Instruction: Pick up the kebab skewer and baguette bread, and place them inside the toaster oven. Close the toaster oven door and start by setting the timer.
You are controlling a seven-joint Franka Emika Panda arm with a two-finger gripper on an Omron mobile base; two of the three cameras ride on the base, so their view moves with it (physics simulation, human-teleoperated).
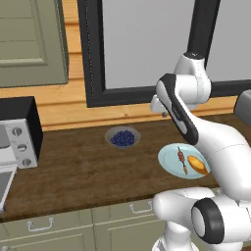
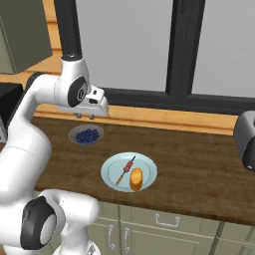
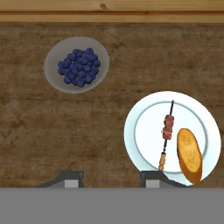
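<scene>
the pale blue plate (image 3: pixel 144 114) sits on the dark wood-grain counter (image 1: pixel 73 171), near the counter's front edge, and serves as the landmark here. on the plate lie the kebab skewer (image 3: pixel 166 133), a thin dark stick with reddish-brown and orange chunks, and just beside it the baguette bread (image 3: pixel 189 155), a stubby golden oval browner at its rim; the loaf's end overhangs the plate's edge. back and to the left of the plate, apart from it, stands a shallow grey bowl (image 3: pixel 52 76) of dark round blueberries (image 3: pixel 79 66). bare wood lies open between bowl and plate and along the back strip under the light wooden sill. far to the left of the plate, at the counter's end, is the boxy silver toaster oven (image 1: pixel 19 135) with a black top and round knobs; its door (image 1: pixel 5 182) hangs open. the gripper (image 2: pixel 85 116) hovers above the counter to the left of the plate, its dark fingers spread apart, pinching nothing.
</scene>
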